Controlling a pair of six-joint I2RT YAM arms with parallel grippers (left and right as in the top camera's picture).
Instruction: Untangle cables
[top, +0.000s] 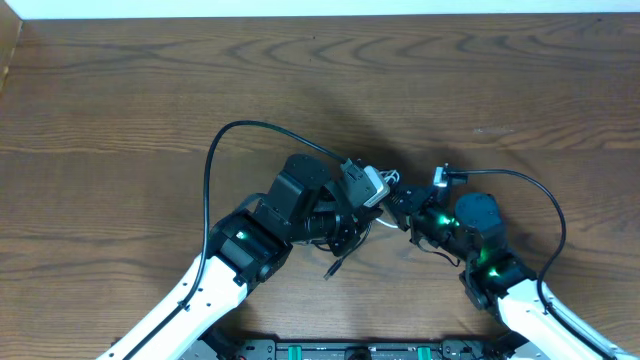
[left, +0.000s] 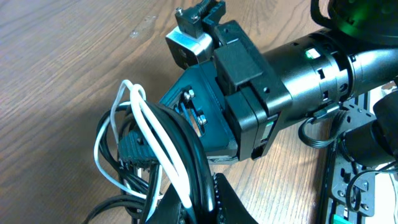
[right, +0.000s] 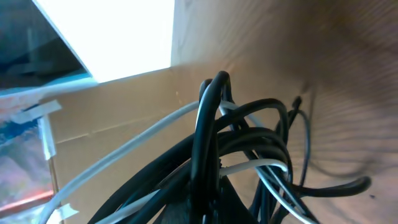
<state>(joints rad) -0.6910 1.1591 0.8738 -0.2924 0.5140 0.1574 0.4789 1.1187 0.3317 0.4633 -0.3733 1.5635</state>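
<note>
The wooden desk (top: 120, 100) is filling pretty much the whole overhead view. My two arms are reaching in from the bottom edge and meeting near the middle. My left arm (top: 235, 250) is angling up from the lower left and my right arm (top: 495, 265) from the lower right. Each one is trailing its own thick black lead (top: 215, 160) in a loop over the wood.

The cables (top: 345, 238) are sitting in one knotty clump right between my two wrists, below where they're nearly touching. I can't tell whether the clump is resting on the desk or hanging just above it.

My left jaws are squeezing fully closed on that clump. From the left wrist the strands are running straight down into them at the bottom of the frame. My right jaws are pinching closed on it too, with the black strands (right: 249, 134) looping up out of them right in front of the lens.

The white cable (left: 142, 118) is arching over the black ones and weaving back down through them. One small black plug (top: 330, 272) is poking out under the clump toward the near edge.
</note>
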